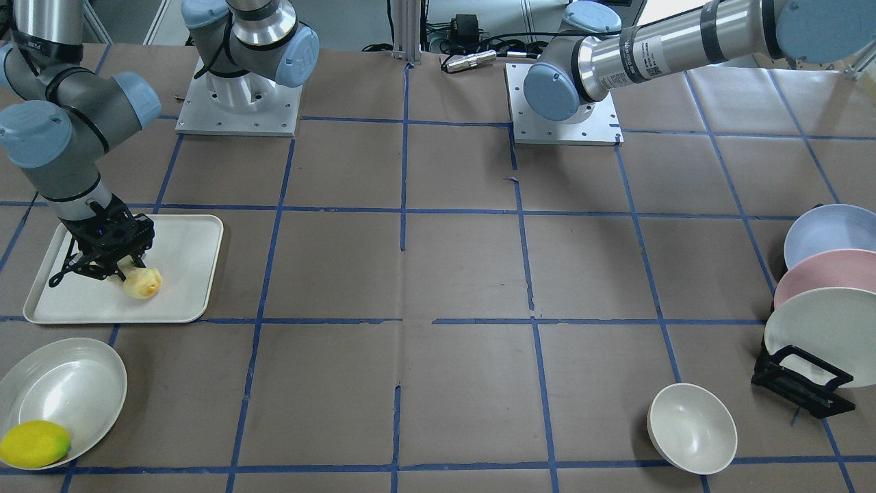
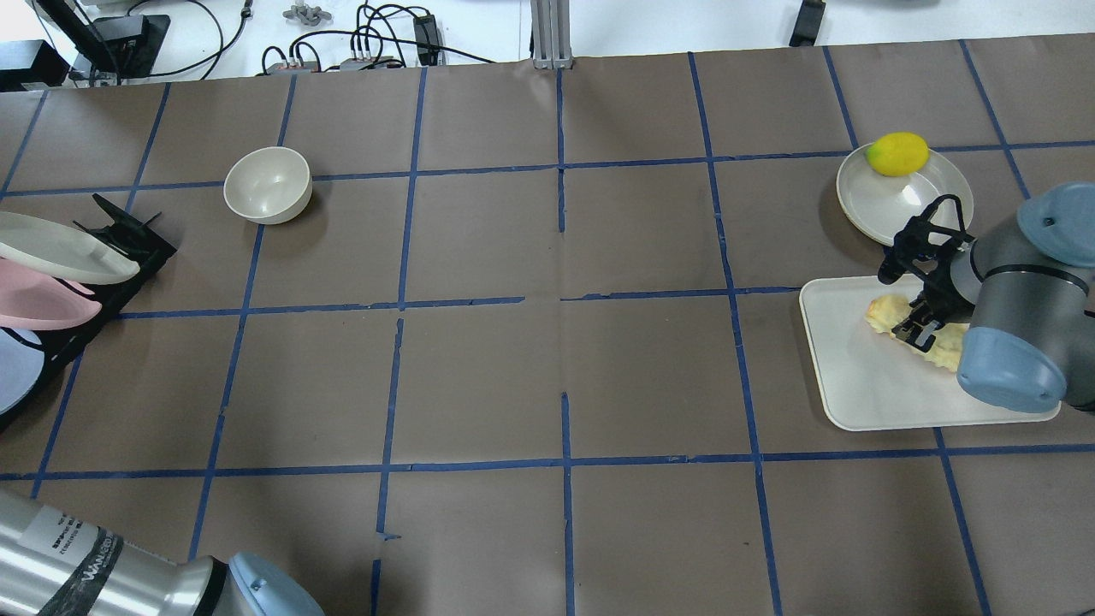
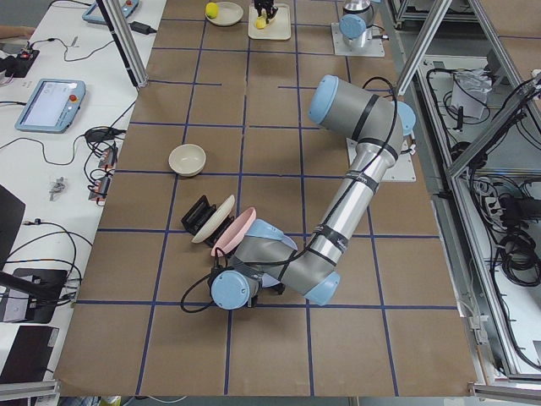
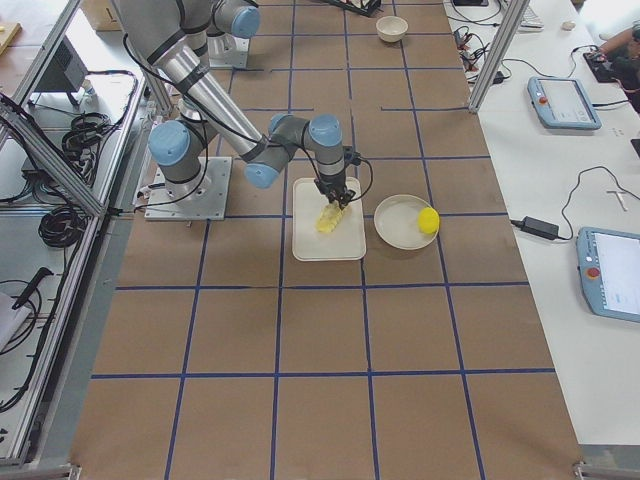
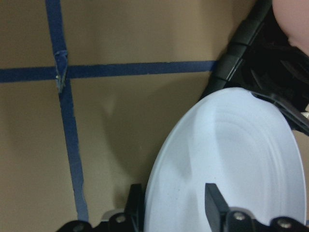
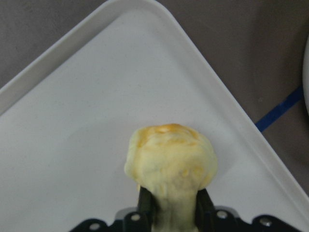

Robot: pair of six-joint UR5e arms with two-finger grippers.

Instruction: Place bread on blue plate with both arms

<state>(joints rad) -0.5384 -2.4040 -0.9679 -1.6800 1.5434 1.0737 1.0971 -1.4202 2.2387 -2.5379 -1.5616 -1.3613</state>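
The bread (image 1: 144, 282) is a pale-yellow loaf with a browned end. It is seen against the white tray (image 1: 185, 239) and also shows in the right wrist view (image 6: 169, 159). My right gripper (image 1: 130, 270) is shut on its middle, a finger pressing each side (image 6: 169, 212). I cannot tell if the bread is lifted off the tray. The blue plate (image 1: 828, 233) stands on edge at the back of a black rack. In the left wrist view my left gripper (image 5: 174, 203) straddles the blue plate's (image 5: 231, 164) rim, one finger behind it and one on its face.
A pink plate (image 1: 828, 270) and a white plate (image 1: 821, 329) stand in the same rack (image 1: 801, 383) in front of the blue one. A white bowl (image 1: 691, 428) sits near the rack. A lemon (image 1: 34, 444) lies in a white dish (image 1: 68, 390) beside the tray.
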